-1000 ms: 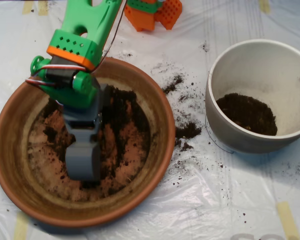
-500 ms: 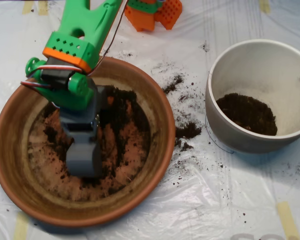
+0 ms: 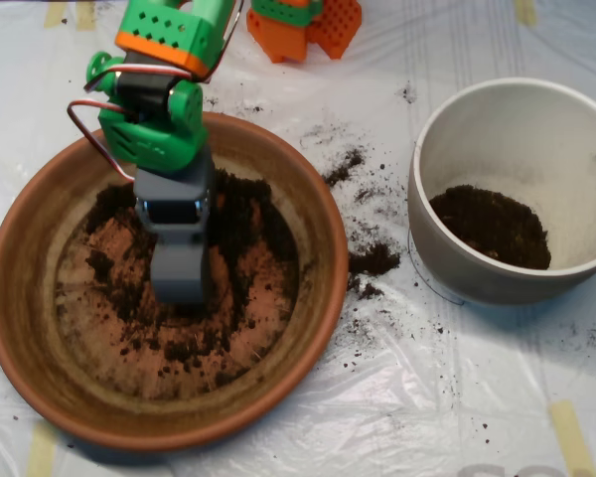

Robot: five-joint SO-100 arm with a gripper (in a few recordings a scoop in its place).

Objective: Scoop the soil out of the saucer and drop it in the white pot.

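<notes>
I see two containers on my worktop (image 3: 278,417), which is covered in clear plastic sheeting. The saucer (image 3: 40,328) sits on the left and fills most of that side. The soil (image 3: 243,214) in it is thin and patchy: a darker band lies along the upper right of the floor, small clumps and specks are scattered across the lower part, and bare terracotta shows through in between. The white pot (image 3: 447,248) stands on the right, well apart from the saucer. It holds one dark mound of soil on its floor, toward the lower side, with pale wall showing above and to the right of it.

Between the two containers I count several patches of spilled soil on the sheeting, the largest just beside the saucer's right rim, plus fine specks around them.

There is one arm, green with an orange band, coming in from the top left. Its grey pincer (image 3: 181,273) points down into the saucer, tip near the middle of the floor among the crumbs. From straight above I cannot tell whether its shells are parted or closed, or whether any soil is inside.

An orange block (image 3: 303,30) sits at the top edge.
</notes>
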